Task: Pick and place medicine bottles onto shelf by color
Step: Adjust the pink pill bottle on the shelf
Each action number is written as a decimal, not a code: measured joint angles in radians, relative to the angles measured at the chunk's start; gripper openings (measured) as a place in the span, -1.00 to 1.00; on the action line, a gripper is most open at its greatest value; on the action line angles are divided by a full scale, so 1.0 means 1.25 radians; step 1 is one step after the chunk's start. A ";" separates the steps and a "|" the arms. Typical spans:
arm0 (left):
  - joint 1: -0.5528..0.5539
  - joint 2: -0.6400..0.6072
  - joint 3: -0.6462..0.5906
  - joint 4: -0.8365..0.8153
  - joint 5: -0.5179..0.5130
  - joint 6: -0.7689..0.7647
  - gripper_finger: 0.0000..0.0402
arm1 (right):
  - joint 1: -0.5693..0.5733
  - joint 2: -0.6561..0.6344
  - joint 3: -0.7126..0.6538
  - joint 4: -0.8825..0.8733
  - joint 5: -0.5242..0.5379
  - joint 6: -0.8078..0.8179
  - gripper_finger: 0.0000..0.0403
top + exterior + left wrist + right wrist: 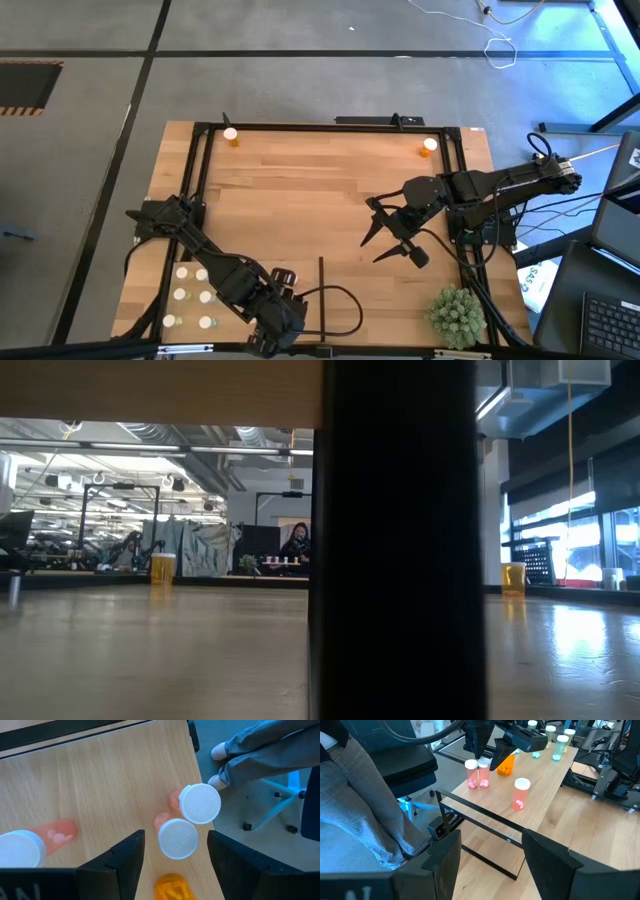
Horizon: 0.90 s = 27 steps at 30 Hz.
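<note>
**A:** What does the overhead camera show?

**B:** A wooden surface [330, 190]. The left end effector [283, 282] is at the near edge, beside a thin dark divider [322, 290]. Six white caps [192, 295] cluster to its left. Two orange bottles [231, 135] stand well apart along the far edge. The right end effector [370, 251] hangs over the middle of the surface, fingers spread and empty. A spiky green plant ball [455, 312] sits near the right corner.

**A:** And the level camera?

**B:** The divider fills the centre of it. The two far bottles show on either side, and a person sits in the room beyond. Neither arm is visible.

**A:** The left wrist camera?

**B:** This one looks down on the pale shelf [100, 780]. The left end effector's fingers [125, 862] are spread. An orange bottle on its side [172, 887] lies between them, touching neither. Two pink bottles [177, 838] stand upright, touching each other, with a third pink bottle [22, 847] apart. A person's legs are past the edge.

**A:** The right wrist camera?

**B:** It alone shows the whole row from the side. There are three pink bottles, then the tilted orange one under the left end effector, then greenish bottles [562, 742] at the far end. Its own fingers are wide apart with nothing between them.

**A:** How far along is the job?

**B:** I'd judge well along. The pink and greenish groups are on the shelf. The orange one is not yet upright, and the two at the far edge have yet to be fetched.
</note>
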 joint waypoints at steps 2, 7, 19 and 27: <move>0.000 0.000 0.000 0.000 0.000 0.000 0.05 | 0.000 0.000 0.000 0.000 0.000 0.000 0.06; 0.000 0.000 0.000 0.000 -0.003 0.000 0.05 | 0.000 0.000 0.000 0.000 0.000 0.000 0.06; 0.000 0.003 0.000 -0.004 -0.003 -0.007 0.05 | 0.000 0.000 0.000 0.000 0.000 0.000 0.06; -0.001 0.011 -0.001 -0.003 -0.003 -0.013 0.05 | 0.000 0.000 0.000 0.000 0.000 0.000 0.06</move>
